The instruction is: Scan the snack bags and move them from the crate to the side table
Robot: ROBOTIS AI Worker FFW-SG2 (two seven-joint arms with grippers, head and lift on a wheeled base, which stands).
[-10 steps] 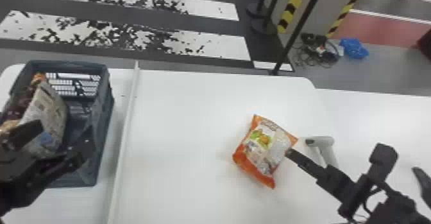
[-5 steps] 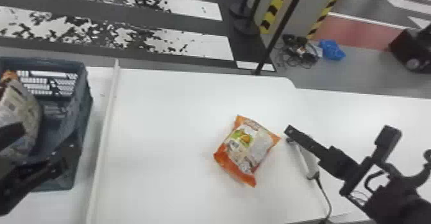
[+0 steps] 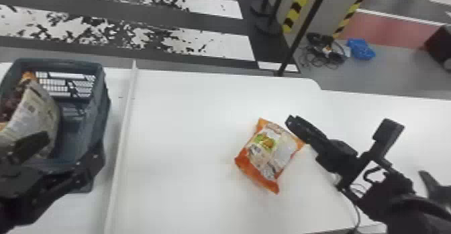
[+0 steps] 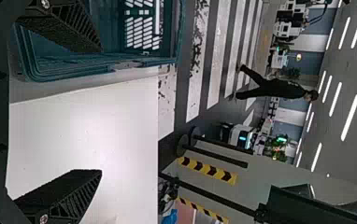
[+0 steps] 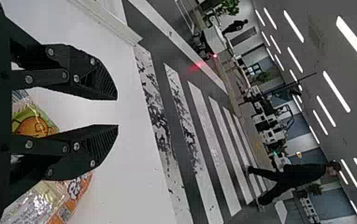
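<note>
Orange bag [image 3: 268,156] lying on its own, askew on the white table [image 3: 181,132], plump through the middle and creased: bright orange at the ends, a pale printed panel between, a splash of green and orange food artwork, crimped edges flaring out. Right beside it comes the right gripper [image 3: 294,121], over by one corner, its fingers a narrow gap apart with that corner between them; whether they touch the bag, I cannot tell. Across the white rail [image 3: 122,132] sits the blue-grey crate [image 3: 97,112], and there's a pale bag [image 3: 37,116] in it, propped against the left side, dark red and orange along one edge. Left gripper [image 3: 72,144] is at the crate's near end, fingers wide and empty!
</note>
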